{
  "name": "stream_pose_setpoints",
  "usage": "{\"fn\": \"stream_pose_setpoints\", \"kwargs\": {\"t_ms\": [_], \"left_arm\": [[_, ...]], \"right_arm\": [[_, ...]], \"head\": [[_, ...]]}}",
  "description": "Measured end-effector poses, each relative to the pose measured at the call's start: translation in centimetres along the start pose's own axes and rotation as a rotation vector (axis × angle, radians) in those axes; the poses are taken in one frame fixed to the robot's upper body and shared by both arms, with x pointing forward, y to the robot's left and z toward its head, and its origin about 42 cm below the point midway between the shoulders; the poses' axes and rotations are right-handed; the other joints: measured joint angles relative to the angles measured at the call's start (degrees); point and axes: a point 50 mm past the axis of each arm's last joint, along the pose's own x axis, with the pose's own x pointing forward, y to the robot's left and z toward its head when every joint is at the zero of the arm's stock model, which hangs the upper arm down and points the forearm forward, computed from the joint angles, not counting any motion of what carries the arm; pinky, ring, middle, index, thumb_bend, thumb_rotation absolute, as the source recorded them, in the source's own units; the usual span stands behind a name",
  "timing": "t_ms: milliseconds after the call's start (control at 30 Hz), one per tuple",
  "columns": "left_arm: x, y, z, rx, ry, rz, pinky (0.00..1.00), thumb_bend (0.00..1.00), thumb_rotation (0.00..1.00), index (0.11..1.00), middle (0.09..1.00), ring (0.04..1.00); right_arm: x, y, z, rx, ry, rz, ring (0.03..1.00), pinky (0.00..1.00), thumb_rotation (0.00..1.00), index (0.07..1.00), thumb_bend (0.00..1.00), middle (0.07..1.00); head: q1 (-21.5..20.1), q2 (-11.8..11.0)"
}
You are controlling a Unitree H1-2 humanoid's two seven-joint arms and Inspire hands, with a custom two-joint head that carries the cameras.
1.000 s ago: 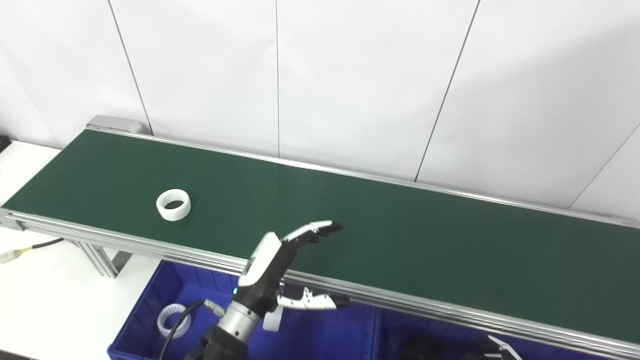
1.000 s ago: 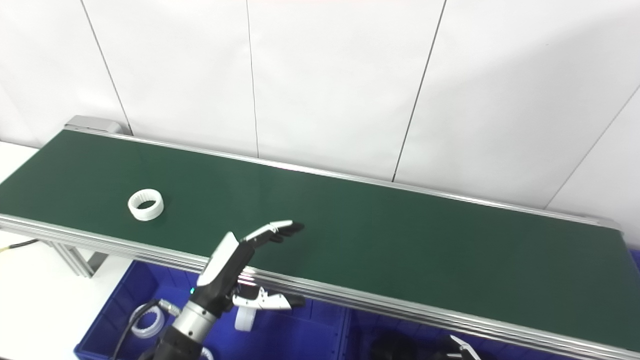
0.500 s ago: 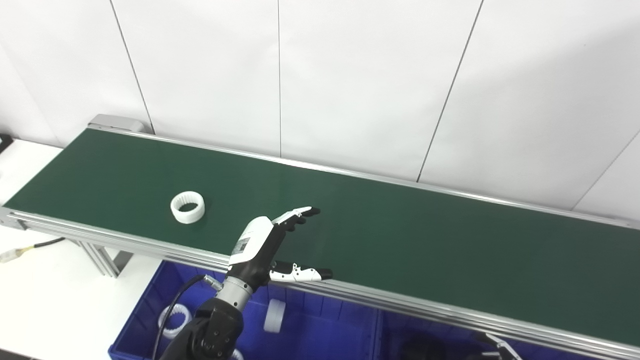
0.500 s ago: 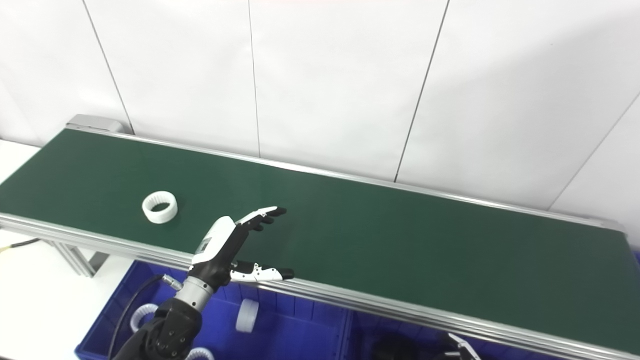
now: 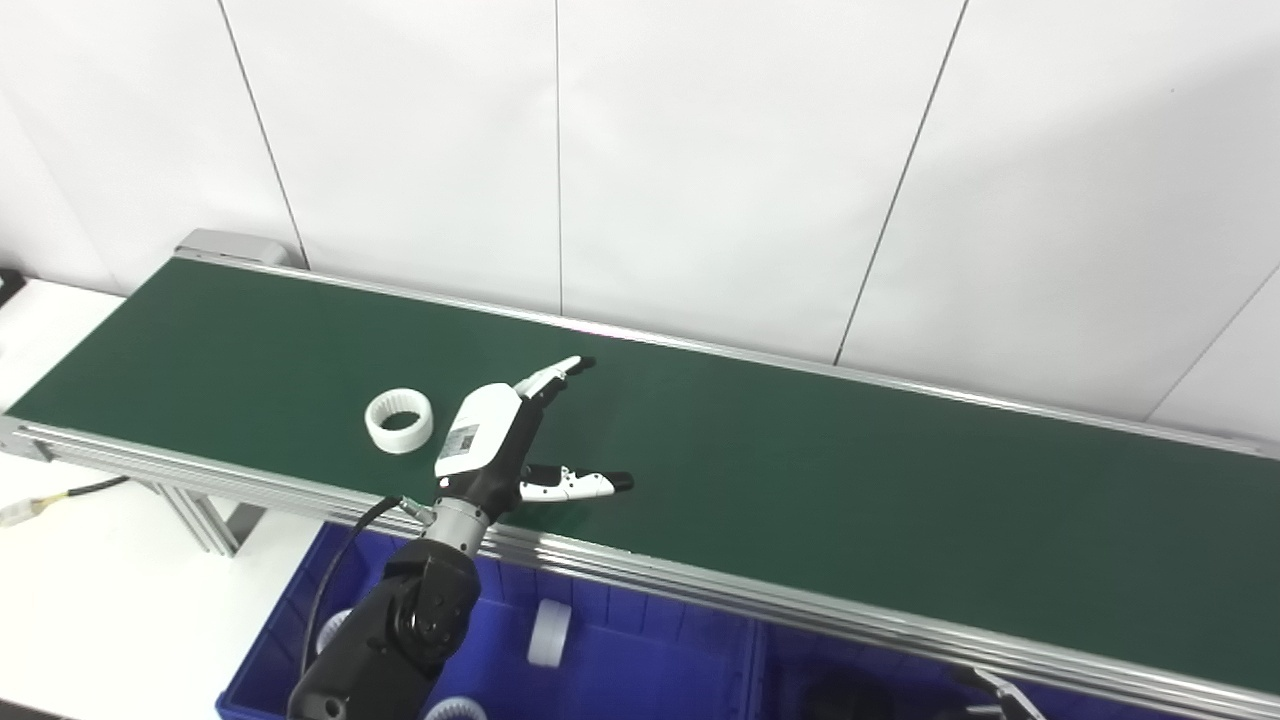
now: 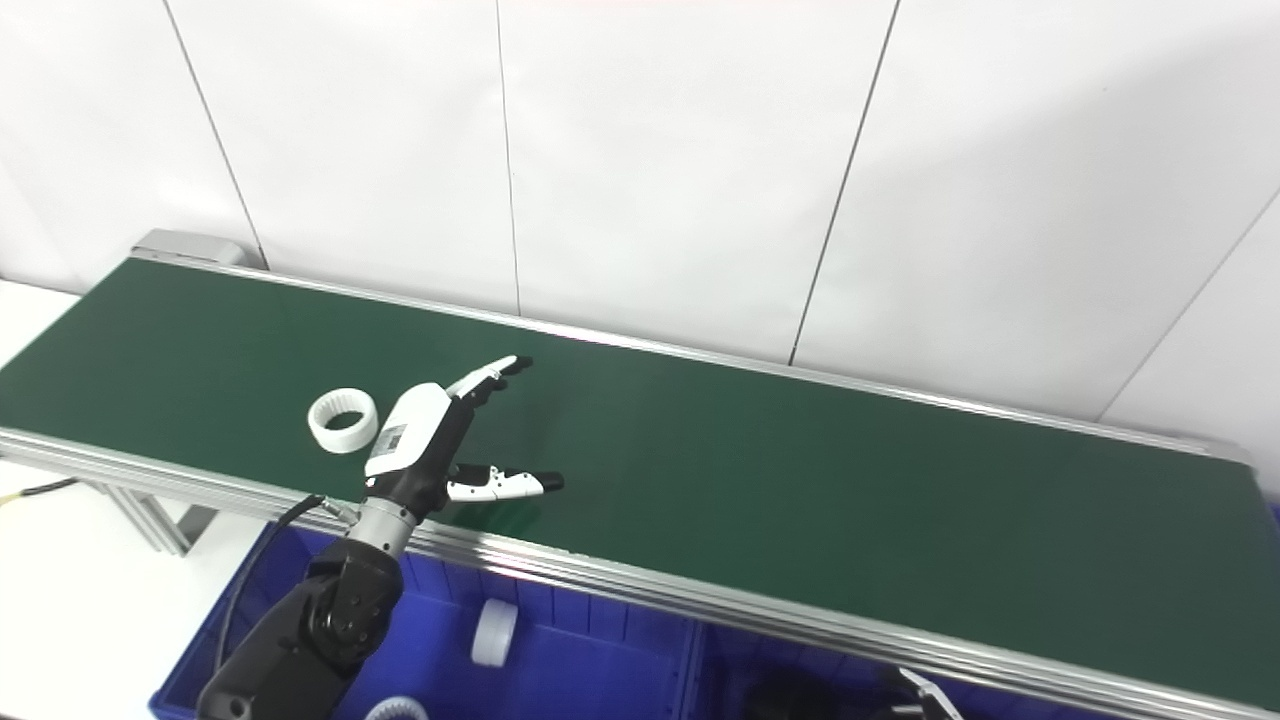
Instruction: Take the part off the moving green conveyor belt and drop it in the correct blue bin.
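A white toothed ring (image 5: 399, 421) lies flat on the green conveyor belt (image 5: 800, 470), toward its left end; it also shows in the right eye view (image 6: 342, 421). My left hand (image 5: 500, 445) is open over the belt just right of the ring, fingers stretched away and thumb out to the right, not touching the ring. My right hand (image 5: 990, 695) shows only as a tip at the bottom edge, below the belt; I cannot tell how it stands.
A blue bin (image 5: 620, 660) sits under the belt's near rail, holding several white rings (image 5: 547, 632). A second bin (image 5: 850, 680) to its right holds dark parts. A white table (image 5: 90, 590) with a cable lies left. White wall behind.
The ring has ridden right along the belt. My left hand has moved from over the bin and reached forward onto the belt, close beside the ring.
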Motion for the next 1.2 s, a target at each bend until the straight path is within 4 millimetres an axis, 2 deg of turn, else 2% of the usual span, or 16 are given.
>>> {"fn": "stream_pose_setpoints", "kwargs": {"t_ms": [433, 500, 667, 900, 1200], "left_arm": [[1.2, 2.2, -0.8, 0.086, 0.073, 0.099, 0.74, 0.77, 0.2, 0.879, 0.861, 0.81], [1.5, 2.5, -0.8, 0.095, 0.091, 0.109, 0.74, 0.77, 0.19, 0.879, 0.862, 0.81], [1.6, 2.9, -1.1, 0.11, 0.118, 0.115, 0.76, 0.78, 0.08, 0.874, 0.864, 0.823], [1.5, 3.5, -2.1, 0.14, 0.156, 0.117, 0.77, 0.8, 0.03, 0.872, 0.864, 0.833], [1.4, 2.6, -3.6, 0.176, 0.244, 0.075, 0.78, 0.81, 0.02, 0.881, 0.887, 0.847]], "right_arm": [[0.0, 0.0, 0.0, 0.007, 0.0, -0.009, 0.609, 0.54, 0.06, 0.777, 0.81, 0.626], [0.0, 0.0, 0.0, 0.007, 0.0, -0.01, 0.61, 0.55, 0.06, 0.778, 0.81, 0.626], [0.0, 0.0, 0.0, 0.007, -0.001, -0.011, 0.614, 0.55, 0.06, 0.778, 0.81, 0.627], [0.0, -0.1, -0.1, 0.002, -0.001, -0.009, 0.604, 0.54, 0.07, 0.776, 0.81, 0.625], [-0.1, -0.1, -0.1, 0.001, 0.0, -0.008, 0.612, 0.55, 0.09, 0.778, 0.81, 0.626]], "head": [[-0.09, -0.09], [-0.09, -0.09], [-0.17, 0.0], [-0.09, 0.18], [-0.26, 0.26]]}}
